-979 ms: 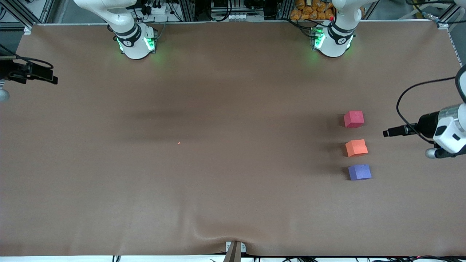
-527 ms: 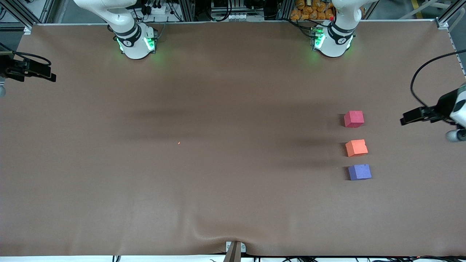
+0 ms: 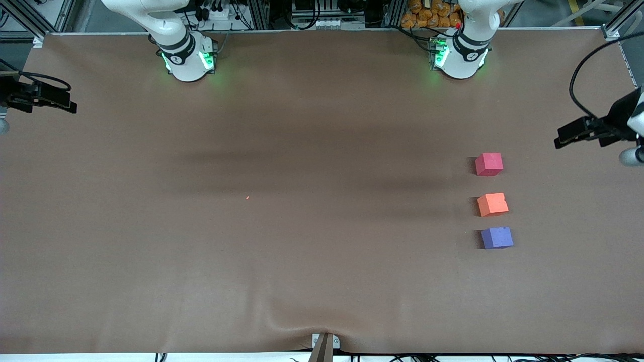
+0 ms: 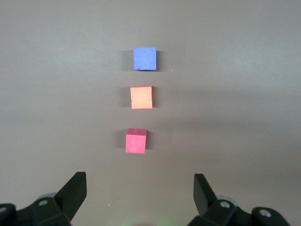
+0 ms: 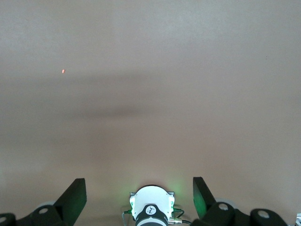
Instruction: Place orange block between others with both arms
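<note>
Brown cloth covers the table; the orange block sits between the others, red cube farther, purple cube nearer. It looks light, soft foam; pinch opposite flat sides. Left gripper and right gripper hang spread wide, empty.

Our work surface: one wide brown tabletop under soft, even light.

We see its matte cover wrinkling at the edge nearest the front camera, where a small metal bracket sits. Along the edge by the bases we find aluminium framing, cables and a heap of orange items. Faint long shadows cross the middle.
</note>
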